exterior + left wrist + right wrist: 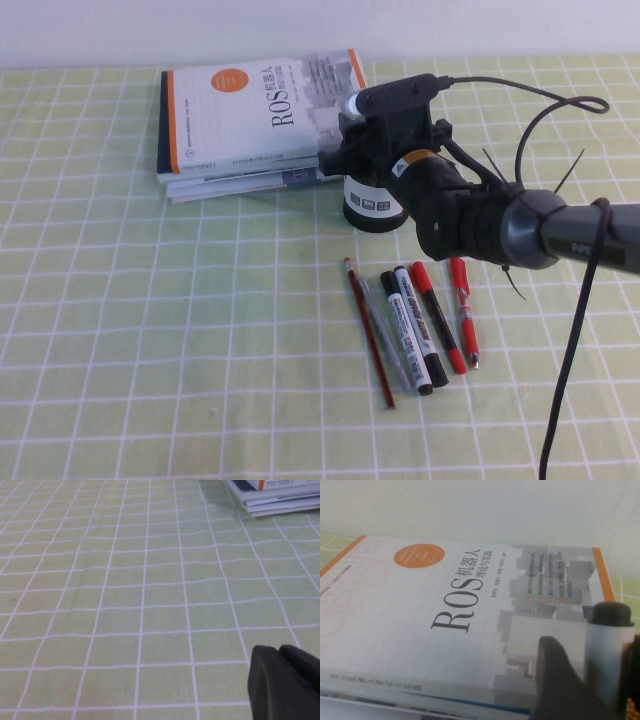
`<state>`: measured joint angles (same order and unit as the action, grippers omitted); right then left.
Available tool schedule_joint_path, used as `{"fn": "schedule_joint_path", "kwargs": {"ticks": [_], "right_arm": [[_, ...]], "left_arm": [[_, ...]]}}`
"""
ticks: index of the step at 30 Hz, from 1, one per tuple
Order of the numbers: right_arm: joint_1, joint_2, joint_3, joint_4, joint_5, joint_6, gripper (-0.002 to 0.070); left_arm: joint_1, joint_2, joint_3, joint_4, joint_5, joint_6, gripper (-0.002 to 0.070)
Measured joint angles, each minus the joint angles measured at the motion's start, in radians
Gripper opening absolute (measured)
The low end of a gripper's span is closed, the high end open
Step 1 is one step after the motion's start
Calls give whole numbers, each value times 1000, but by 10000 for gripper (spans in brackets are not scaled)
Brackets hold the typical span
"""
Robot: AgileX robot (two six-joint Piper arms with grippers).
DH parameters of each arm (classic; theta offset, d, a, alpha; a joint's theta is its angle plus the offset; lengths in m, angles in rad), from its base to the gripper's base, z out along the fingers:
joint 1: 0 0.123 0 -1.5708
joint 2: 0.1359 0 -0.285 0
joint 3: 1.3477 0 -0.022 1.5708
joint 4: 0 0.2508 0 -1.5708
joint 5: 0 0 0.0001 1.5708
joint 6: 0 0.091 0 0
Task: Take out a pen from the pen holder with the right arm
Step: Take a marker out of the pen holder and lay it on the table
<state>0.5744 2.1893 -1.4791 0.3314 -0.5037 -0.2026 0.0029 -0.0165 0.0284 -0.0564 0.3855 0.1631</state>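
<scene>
White-barrelled, black-capped marker pen [609, 645] clamped between the dark fingers [560, 680] of the right gripper [350, 142], directly above the black-and-white cylindrical pen holder [373, 208]; lower end hidden, so in or out of the holder impossible to tell. Behind the holder, a stack of white-and-orange books [255, 115]. Just in front of it, six loose pens [420, 315] on green checked cloth [150, 330]. Left gripper [285, 685] low over cloth, well apart from the holder; open or closed, cannot tell.
</scene>
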Motion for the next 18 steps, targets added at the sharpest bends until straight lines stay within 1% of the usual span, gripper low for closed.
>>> {"fn": "schedule_joint_path", "kwargs": {"ticks": [4,8,18], "right_arm": [[0,0,0,0,0,0,197],[0,2,0,0,0,0,119],[0,-1,0,1,9,0,120]], "left_arm": [[0,0,0,0,0,0,-6],[0,0,0,0,0,0,-6],[0,0,0,0,0,0,-6]]}}
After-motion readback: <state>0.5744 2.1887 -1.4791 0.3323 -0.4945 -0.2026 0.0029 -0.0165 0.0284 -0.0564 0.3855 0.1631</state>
